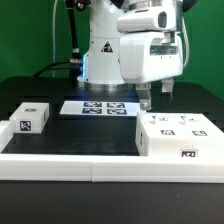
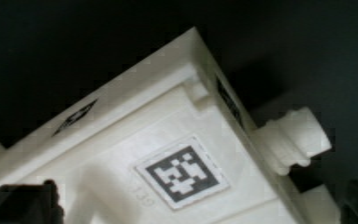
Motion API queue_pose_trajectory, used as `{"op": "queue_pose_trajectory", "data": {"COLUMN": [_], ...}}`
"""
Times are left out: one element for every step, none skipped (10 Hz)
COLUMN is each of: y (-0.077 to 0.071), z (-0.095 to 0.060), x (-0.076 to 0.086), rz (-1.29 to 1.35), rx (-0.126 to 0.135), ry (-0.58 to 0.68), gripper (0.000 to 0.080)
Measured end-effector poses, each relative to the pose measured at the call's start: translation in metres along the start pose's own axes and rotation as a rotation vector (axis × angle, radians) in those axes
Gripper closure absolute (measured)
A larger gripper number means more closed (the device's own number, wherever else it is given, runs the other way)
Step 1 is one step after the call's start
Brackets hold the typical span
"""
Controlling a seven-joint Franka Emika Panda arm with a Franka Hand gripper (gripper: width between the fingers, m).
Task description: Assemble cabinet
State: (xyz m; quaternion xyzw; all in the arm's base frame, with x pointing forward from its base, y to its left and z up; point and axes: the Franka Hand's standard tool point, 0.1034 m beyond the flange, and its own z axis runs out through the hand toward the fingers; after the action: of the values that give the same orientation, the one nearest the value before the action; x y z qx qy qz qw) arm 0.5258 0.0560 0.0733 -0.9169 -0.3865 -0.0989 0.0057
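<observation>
The cabinet body (image 1: 178, 138), a large white box, sits on the black tabletop (image 1: 60, 90) at the exterior view's right, just behind the long low white border rail (image 1: 100, 166) that runs along the front. Several black-and-white tags mark its top face, and one more shows on its front face.

A small white block (image 1: 33, 117) carrying its own tags stands at the exterior view's left, well apart from the body and set back from the rail. Between the two and farther back, the marker board (image 1: 104, 107) lies flat on the tabletop.

The white Panda arm (image 1: 135, 45) reaches down from the middle of the scene. Its dark fingers (image 1: 148, 100) hang over the rear corner of the body, on the side nearest the marker board. The exterior view does not settle whether they touch it.

In the wrist view a corner of the cabinet body (image 2: 140, 120) fills the picture on a slant. One square tag (image 2: 179, 172) faces the camera, and a second is seen edge-on on the neighbouring face. A short round white peg (image 2: 300, 135) juts from the body's side. The dark fingertips (image 2: 23, 200) show at the two bottom corners of this picture with the white surface between them. The jaws are spread wide and hold nothing.
</observation>
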Motion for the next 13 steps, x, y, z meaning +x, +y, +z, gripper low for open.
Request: {"op": "queue_pose_trajectory", "data": {"y": [-0.005,-0.01,-0.016,-0.023,-0.027,-0.027,-0.028,-0.029,-0.031,-0.043,-0.055,-0.06,-0.065], "z": [0.0,0.002,0.003,0.006,0.011,0.011,0.011,0.012,0.012,0.014,0.019,0.026,0.032], "x": [-0.008,-0.011,-0.011,-0.012,-0.016,-0.016,-0.015,-0.016,-0.015,-0.009,-0.006,-0.008,-0.009], "rz": [0.169,0.243,0.426,0.537,0.692,0.773,0.847,0.957,1.043,1.074,1.054,1.028,1.011], "rx": [0.0,0.001,0.005,0.011,0.022,0.027,0.031,0.037,0.042,0.045,0.038,0.025,0.014], "ry": [0.012,0.017,0.028,0.031,0.029,0.03,0.031,0.03,0.028,0.022,0.009,-0.003,-0.01], "gripper": [0.0002,0.0002,0.0002,0.0002,0.0002,0.0002,0.0002,0.0002,0.0002,0.0002,0.0002,0.0002,0.0002]}}
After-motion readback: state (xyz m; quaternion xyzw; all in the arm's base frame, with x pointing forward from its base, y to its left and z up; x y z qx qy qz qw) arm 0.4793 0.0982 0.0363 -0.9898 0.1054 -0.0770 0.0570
